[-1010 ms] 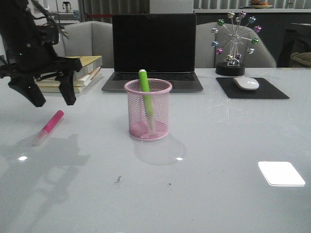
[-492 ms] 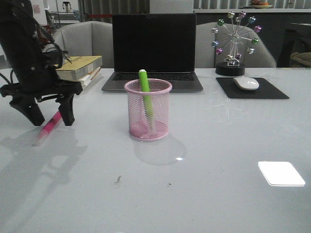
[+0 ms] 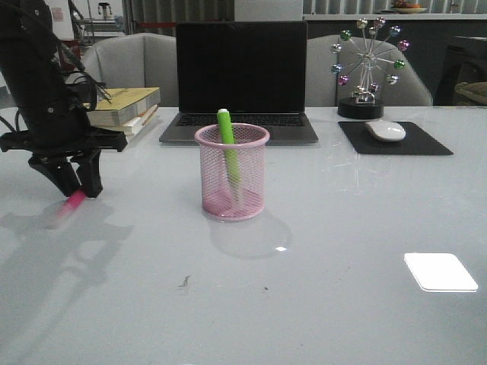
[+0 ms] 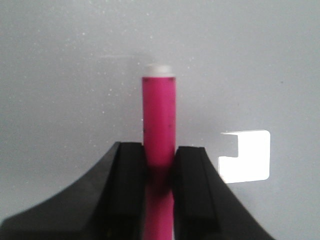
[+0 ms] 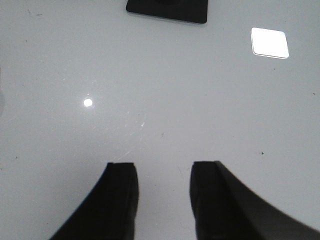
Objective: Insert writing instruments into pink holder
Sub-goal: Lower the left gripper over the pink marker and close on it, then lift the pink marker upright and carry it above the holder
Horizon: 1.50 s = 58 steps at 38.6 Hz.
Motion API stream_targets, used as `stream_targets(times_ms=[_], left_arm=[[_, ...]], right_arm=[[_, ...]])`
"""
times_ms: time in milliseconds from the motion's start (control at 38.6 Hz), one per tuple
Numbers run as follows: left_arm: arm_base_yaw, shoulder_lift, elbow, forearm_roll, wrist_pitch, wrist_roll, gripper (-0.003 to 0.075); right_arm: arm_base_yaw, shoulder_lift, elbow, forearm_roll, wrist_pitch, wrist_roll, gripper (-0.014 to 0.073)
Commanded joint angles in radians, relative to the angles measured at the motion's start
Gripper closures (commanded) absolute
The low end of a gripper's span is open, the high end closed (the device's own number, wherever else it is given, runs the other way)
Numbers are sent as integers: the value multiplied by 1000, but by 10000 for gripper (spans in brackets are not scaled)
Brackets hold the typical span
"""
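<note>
The pink mesh holder (image 3: 232, 172) stands mid-table with the green marker (image 3: 227, 152) leaning inside it, its top poking above the rim. On the table at the left lies the hot pink marker (image 3: 68, 206), and my left gripper (image 3: 76, 188) is down over it. In the left wrist view both fingers press the sides of the pink marker (image 4: 159, 120), so the left gripper (image 4: 159, 155) is shut on it. My right gripper (image 5: 162, 172) is open over bare table, with nothing between its fingers; the front view does not show it.
Behind the holder sit a laptop (image 3: 240, 80), a stack of books (image 3: 125, 110) at the back left, and a mouse (image 3: 386, 130) on a black pad (image 3: 394, 140) with a ferris-wheel ornament (image 3: 368, 65) at the back right.
My left gripper dropped from above the table onto the pink marker and closed its fingers around it. The holder and green marker have not moved.
</note>
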Motion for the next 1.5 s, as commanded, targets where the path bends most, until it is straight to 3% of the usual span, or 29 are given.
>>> stream_targets(times_ms=[0,311,544,984,1140,1477], left_arm=[[-5,-47,-23,-8,-4,-10,613],[-5,-52,-37,-71,-6,-10,629],[-41,-141,-53,-106,-129,-3,629],[-208,-377,-44,-110,-508,-3,629],[-270,-410,28,-195,-650,-3,629],[-431,-444,330,-333,-1205,-3,629]], right_arm=[[-6,-6,-29,3,-74,-7,210],[-6,-6,-29,3,-74,-7,210],[-6,-6,-29,3,-74,-7,210],[-6,-6,-29,3,-74,-7,210],[-6,-6,-29,3,-74,-7,210],[-6,-6,-29,3,-30,-7,210]])
